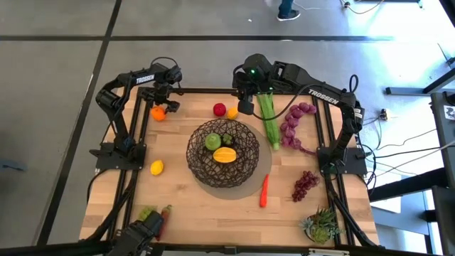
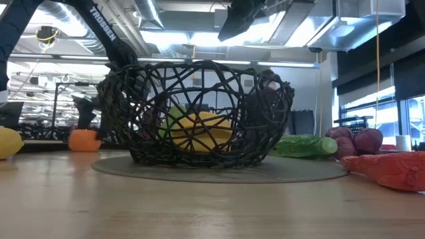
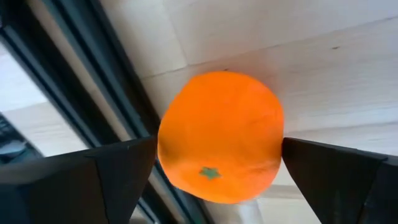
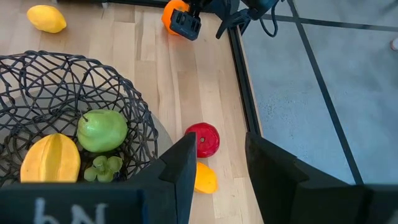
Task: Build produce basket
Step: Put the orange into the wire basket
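While the left gripper [image 1: 161, 108] straddles the orange [image 3: 219, 135] with fingers apart at ten o'clock from the basket [image 1: 195, 162], the right gripper [image 1: 245, 107] waits half open at twelve. Next: close, lift, carry.

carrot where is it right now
In the high view the carrot lies flat on the table's right half, just off the grey mat's rim beside the basket, with the purple grapes farther right.
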You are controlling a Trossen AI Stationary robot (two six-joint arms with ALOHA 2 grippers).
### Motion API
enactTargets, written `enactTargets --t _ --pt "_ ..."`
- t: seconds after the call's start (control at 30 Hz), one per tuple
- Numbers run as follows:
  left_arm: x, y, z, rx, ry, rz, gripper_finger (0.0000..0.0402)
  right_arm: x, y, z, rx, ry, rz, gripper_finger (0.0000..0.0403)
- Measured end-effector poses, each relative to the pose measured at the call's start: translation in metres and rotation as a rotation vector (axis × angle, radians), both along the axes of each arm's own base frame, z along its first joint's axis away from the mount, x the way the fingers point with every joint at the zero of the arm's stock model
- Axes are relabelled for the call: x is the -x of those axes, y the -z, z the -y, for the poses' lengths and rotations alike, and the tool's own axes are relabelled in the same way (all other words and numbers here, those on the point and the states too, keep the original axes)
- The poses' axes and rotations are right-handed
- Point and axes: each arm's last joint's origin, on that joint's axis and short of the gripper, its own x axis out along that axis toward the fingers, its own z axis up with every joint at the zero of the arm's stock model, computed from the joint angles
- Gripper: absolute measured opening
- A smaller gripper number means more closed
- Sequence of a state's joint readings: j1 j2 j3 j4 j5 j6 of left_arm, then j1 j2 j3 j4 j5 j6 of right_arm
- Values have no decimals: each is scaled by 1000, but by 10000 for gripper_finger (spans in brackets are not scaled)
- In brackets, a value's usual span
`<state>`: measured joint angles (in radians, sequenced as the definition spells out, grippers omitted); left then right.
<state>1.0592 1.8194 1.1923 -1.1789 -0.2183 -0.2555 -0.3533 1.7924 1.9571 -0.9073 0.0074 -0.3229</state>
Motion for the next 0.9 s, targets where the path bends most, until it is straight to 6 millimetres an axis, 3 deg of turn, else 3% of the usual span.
enactTargets --t 0.43,0.9 --pt "-1 -1 3 2 -18 -18 260 0 0 0 0 0 0 133" --pt "-3 0 2 12 -23 29 254 0 0 0 0 0 0 133"
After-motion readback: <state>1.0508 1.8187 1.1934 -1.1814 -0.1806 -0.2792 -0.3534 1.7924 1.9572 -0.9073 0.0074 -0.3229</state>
